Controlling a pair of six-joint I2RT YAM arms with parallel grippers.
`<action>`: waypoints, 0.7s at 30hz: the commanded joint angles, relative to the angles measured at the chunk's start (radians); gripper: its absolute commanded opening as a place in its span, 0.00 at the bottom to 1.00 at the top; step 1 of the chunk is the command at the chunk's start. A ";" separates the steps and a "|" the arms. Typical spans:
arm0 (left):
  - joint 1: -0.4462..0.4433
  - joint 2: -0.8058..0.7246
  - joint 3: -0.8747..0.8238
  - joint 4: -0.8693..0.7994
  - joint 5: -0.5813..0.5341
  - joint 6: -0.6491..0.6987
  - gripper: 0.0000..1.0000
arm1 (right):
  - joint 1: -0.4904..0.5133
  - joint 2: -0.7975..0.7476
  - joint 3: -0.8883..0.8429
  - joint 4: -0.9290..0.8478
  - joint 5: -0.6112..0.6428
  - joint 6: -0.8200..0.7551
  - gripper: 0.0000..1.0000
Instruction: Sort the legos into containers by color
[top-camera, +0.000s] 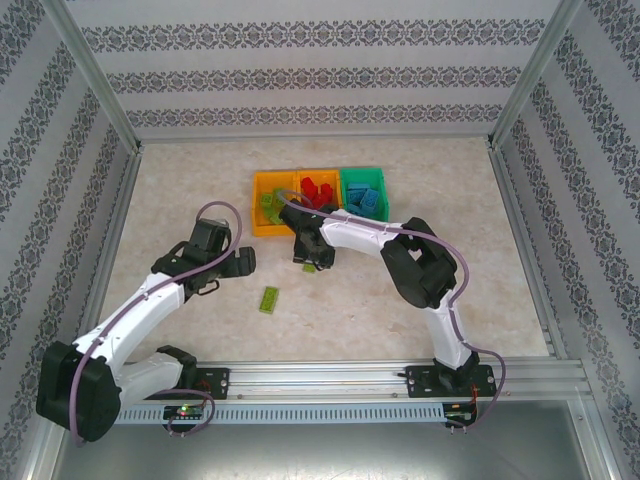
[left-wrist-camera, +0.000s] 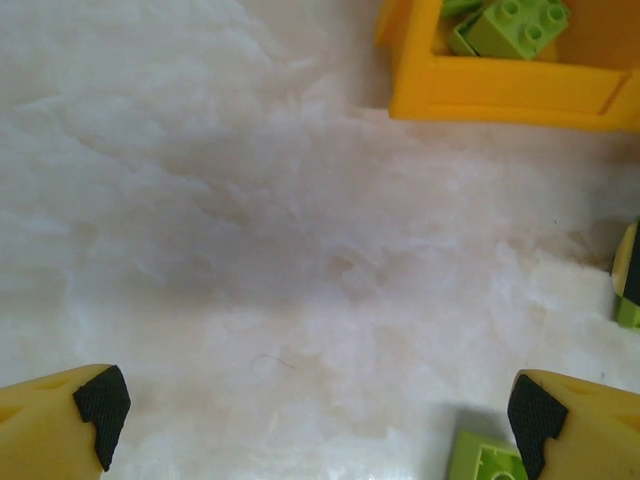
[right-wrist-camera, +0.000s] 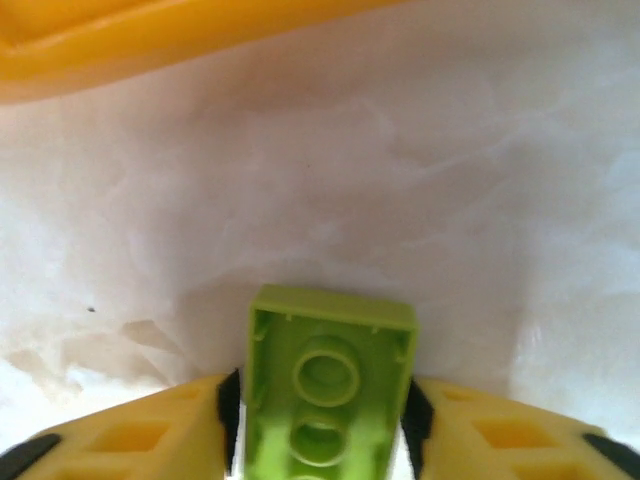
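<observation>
A lime green lego (right-wrist-camera: 325, 385) lies underside-up between the closing pads of my right gripper (right-wrist-camera: 322, 415), on the table in front of the containers. The left orange bin (top-camera: 262, 222) holds lime bricks (left-wrist-camera: 515, 25), the middle orange bin (top-camera: 300, 181) holds red bricks (top-camera: 318, 190), and the green bin (top-camera: 380, 180) holds blue bricks (top-camera: 364, 201). My left gripper (left-wrist-camera: 315, 410) stands open over bare table, nothing between its fingers. A loose lime brick (top-camera: 269, 299) lies on the table just by its right finger (left-wrist-camera: 575, 425).
The orange bin's near wall (right-wrist-camera: 150, 40) is close ahead of the right gripper. Metal frame rails (top-camera: 380, 375) and patterned walls enclose the marbled table (top-camera: 180, 190). The two grippers (top-camera: 243, 262) (top-camera: 313, 258) are a short distance apart.
</observation>
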 joint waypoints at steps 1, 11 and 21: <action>-0.011 -0.035 -0.046 -0.011 0.067 -0.001 0.98 | -0.019 0.069 0.000 -0.036 0.021 -0.101 0.39; -0.131 -0.030 -0.084 -0.018 0.069 -0.016 0.95 | 0.006 -0.067 -0.011 -0.011 0.077 -0.274 0.27; -0.302 0.052 -0.090 0.010 0.045 0.006 0.95 | -0.031 -0.191 0.088 0.036 -0.024 -0.380 0.28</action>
